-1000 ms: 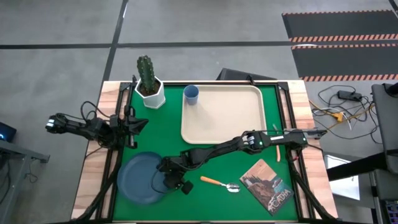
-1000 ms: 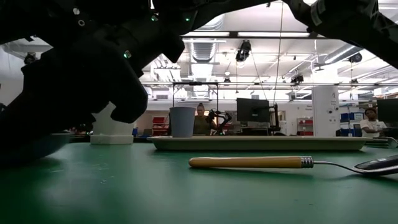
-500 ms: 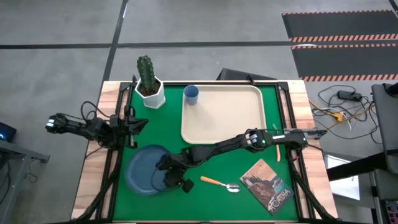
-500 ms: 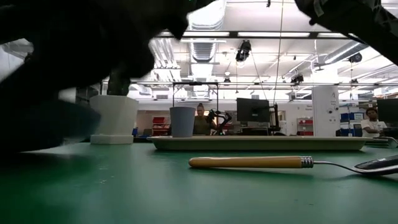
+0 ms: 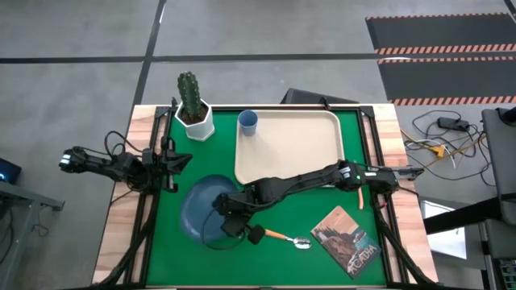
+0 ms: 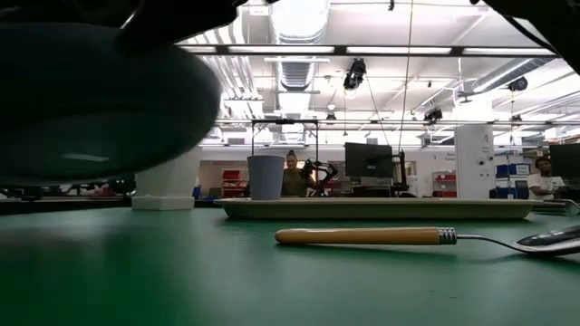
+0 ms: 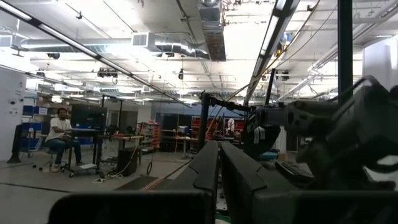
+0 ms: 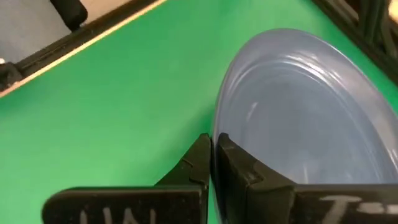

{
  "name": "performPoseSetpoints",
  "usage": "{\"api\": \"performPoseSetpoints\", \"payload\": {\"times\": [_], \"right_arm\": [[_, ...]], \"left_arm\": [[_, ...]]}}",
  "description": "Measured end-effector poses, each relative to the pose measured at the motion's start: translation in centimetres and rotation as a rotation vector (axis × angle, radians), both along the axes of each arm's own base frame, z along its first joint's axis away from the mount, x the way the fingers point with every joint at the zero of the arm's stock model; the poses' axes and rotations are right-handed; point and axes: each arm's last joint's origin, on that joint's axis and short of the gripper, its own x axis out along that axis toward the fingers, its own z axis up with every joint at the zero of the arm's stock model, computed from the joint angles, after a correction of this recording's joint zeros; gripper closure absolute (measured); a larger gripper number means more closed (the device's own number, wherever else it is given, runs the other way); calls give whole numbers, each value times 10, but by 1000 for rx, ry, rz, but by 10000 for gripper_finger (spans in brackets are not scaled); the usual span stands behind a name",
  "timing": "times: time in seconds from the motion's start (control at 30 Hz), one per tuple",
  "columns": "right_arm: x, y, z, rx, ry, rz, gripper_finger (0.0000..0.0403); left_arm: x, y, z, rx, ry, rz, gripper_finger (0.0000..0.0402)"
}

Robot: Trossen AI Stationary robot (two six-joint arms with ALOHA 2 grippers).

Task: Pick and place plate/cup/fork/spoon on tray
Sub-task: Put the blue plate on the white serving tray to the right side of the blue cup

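The dark-blue plate (image 5: 203, 211) is off the green mat, held by my right gripper (image 5: 231, 223), which is shut on its rim. In the low view the plate (image 6: 91, 100) hangs above the table at the upper left. The orange-handled spoon (image 5: 287, 238) lies on the mat just right of the gripper. The fork (image 5: 359, 196) lies right of the cream tray (image 5: 290, 149), partly under my right arm. The light-blue cup (image 5: 248, 122) stands at the tray's far left corner. My left gripper (image 5: 184, 160) is shut and empty at the table's left edge. My right gripper pinches the plate's rim (image 8: 219, 134) between its two fingers, at the plate's right near side. The fingers (image 8: 200, 163) come slanting down from the table's right. The plate is lifted clear of the mat, and its bowl (image 8: 305, 124) reaches away from the fingers.
A white pot with a cactus (image 5: 193, 113) stands at the far left. A book (image 5: 347, 240) lies at the near right. The spoon's handle (image 6: 362, 236) lies across the mat in front of the tray (image 6: 381, 209).
My right gripper has risen and gone toward the table's right and far side, keeping its hold on the plate. The plate, which lay on the mat at the near left, is now lifted clear and has moved with the gripper toward the tray.
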Motion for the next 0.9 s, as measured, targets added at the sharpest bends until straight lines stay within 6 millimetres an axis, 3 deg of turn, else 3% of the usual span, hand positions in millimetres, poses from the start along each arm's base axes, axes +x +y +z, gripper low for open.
{"api": "performPoseSetpoints", "payload": {"times": [0.27,0.6,0.9], "right_arm": [[-30,-5,39,30,107,-106,394],[-79,0,77,-52,184,-295,394],[-144,-19,71,-107,106,-567,394]], "left_arm": [[0,0,0,-1,4,-1,402],[1,0,0,0,3,-12,402],[1,0,0,0,3,-13,402]]}}
